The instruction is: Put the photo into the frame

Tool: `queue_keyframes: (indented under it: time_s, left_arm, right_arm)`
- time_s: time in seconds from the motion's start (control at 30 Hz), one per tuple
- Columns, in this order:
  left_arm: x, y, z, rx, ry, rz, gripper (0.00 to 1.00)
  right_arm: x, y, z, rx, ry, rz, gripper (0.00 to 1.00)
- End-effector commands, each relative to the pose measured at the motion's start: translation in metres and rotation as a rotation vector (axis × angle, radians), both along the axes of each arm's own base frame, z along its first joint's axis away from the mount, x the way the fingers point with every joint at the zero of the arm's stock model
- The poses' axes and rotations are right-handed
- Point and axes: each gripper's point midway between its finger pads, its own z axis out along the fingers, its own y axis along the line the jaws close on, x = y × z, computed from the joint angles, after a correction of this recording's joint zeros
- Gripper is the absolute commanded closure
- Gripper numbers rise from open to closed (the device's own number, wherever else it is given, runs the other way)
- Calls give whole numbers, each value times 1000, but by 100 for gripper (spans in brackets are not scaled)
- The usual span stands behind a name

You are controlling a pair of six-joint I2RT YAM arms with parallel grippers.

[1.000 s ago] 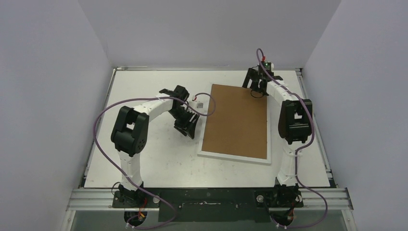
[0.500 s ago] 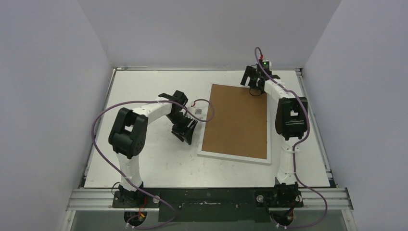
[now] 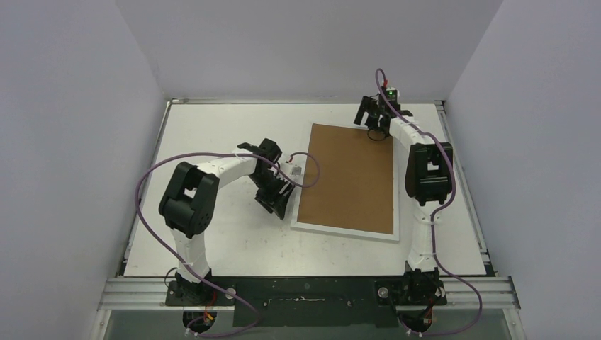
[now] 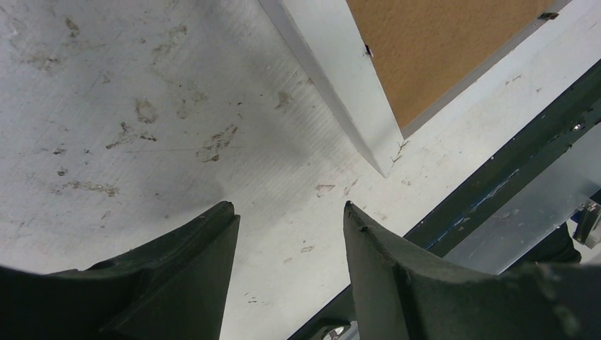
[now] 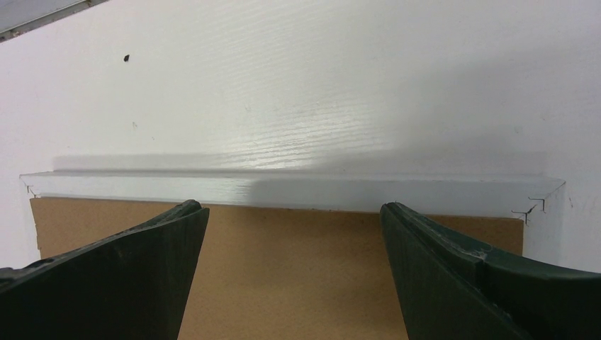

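- Top external: the frame (image 3: 344, 232) lies flat on the table (image 3: 212, 241). The brown backing board (image 3: 351, 177) fills its middle, so only a narrow white border shows along the left and near sides.
- The photo shows nowhere, and whether it sits under the board cannot be told.
- The left gripper (image 3: 281, 204) is low, just beside the near-left corner of the frame. The right gripper (image 3: 377, 132) is over the far edge.
- Judged from this, the step in hand is getting at the board or frame by its edges. Bare table left of the frame gives room to slide or set something down.
- Left wrist: the left gripper (image 4: 290, 212) has its jaws parted, with nothing between them but table (image 4: 142, 106).
- A corner of the frame (image 4: 340, 78) points toward the gap, apart from both fingers. The next move likely calls for a low, flat approach to catch that thin edge.
- Right wrist: the right gripper (image 5: 292, 209) is spread wide and empty. It straddles the backing board (image 5: 283, 276) just short of the far side of the frame (image 5: 283, 190).
- Bare table (image 5: 283, 85) beyond leaves room to go forward.
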Motion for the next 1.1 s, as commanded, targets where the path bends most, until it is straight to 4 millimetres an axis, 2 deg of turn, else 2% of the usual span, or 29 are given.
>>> queue_keyframes:
  time_s: [0.0, 0.4, 0.5, 0.77, 0.93, 1.07]
  left_arm:
    - [11, -5, 8, -31, -71, 6, 45]
    - [5, -8, 11, -44, -85, -13, 42]
    - [4, -6, 12, -40, -93, -21, 42]
    - [1, -5, 15, -44, -95, -27, 42]
    - [-1, -4, 16, -49, -89, -34, 42]
    - [-4, -3, 17, -52, -88, -42, 41]
  right_arm:
    - [-4, 13, 20, 21, -35, 37, 2]
    - [-27, 21, 11, 24, 11, 72, 2]
    - [-21, 22, 19, 24, -6, 74, 2]
    - [6, 26, 62, 54, -131, 54, 2]
    - [17, 28, 49, 51, -116, 53, 2]
    - [17, 29, 33, 52, -91, 58, 2]
